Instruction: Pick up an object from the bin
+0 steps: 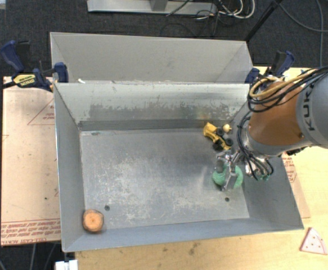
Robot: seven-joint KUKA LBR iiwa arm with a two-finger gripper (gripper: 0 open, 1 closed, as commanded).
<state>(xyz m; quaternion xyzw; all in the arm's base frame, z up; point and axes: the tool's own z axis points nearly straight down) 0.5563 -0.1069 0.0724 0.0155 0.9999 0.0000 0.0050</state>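
Observation:
My gripper point(227, 172) reaches down at the right side of the bin floor, under the orange cover. A small green thing point(220, 179) lies right at its fingertips, partly hidden by them; I cannot tell whether the fingers are round it. A yellow toy with black parts point(215, 134) lies just behind the gripper, near the back wall.
A round orange-brown disc point(93, 220) sits in the front left corner of the bin. The arm with its cables hangs over the bin's right wall.

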